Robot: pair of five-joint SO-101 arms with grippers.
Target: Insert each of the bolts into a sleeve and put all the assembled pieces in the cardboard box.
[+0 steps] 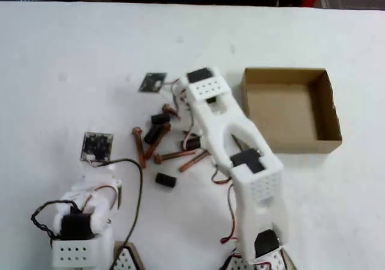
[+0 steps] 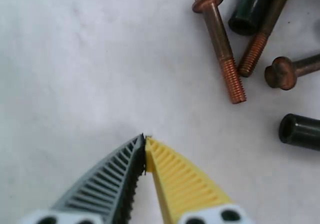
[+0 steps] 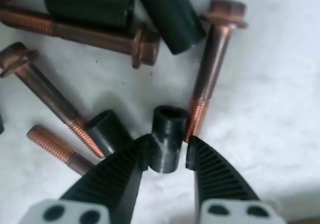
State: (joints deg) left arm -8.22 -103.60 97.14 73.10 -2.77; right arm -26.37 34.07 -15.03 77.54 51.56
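Right gripper [image 3: 170, 143] fingers pinch a black sleeve [image 3: 169, 126]. Left gripper [image 2: 145, 139] fingers are clenched together. From above, the cardboard box [image 1: 283, 110] sits apart.

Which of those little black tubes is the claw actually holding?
The upright sleeve, open end showing, pinched between the right gripper's fingers. The other sleeves lie on their sides among the bolts.
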